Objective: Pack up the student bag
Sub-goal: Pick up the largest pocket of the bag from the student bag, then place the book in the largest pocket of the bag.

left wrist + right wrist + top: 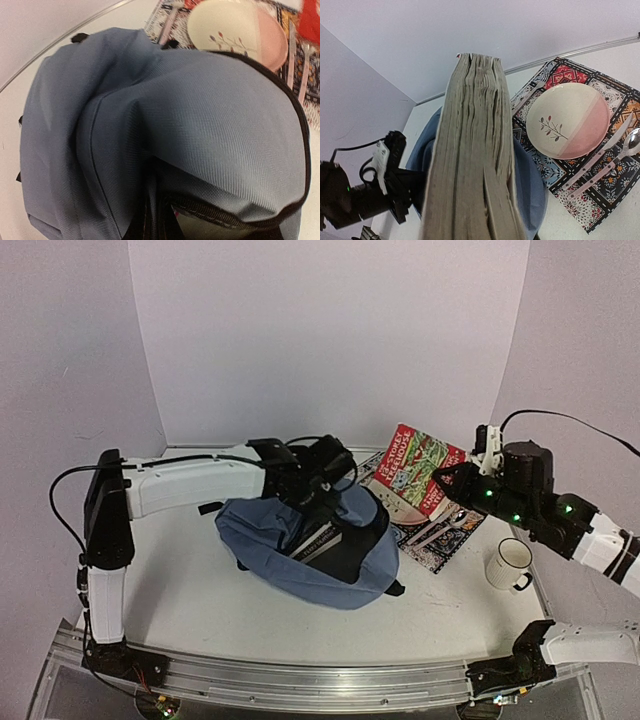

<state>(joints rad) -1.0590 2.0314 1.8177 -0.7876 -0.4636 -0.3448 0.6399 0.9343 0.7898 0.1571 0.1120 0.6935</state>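
Observation:
The student bag (290, 555), grey-blue with black trim, lies in the middle of the table with its mouth open toward the right. The pale edges of something flat (320, 537) show inside. My left gripper (318, 492) sits on the bag's top edge, shut on a fold of its fabric (150, 200). The bag fills the left wrist view. My right gripper (455, 485) is shut on a thick book with a red cover (420, 465), held tilted in the air right of the bag. The book's page edges (472, 150) hide the right fingers.
A patterned placemat (440, 540) lies right of the bag, under the raised book. It carries a pink-and-cream plate (568, 120), a fork, a knife and a spoon (630, 142). A white mug (510, 565) stands near the right edge. Walls close in the back and sides.

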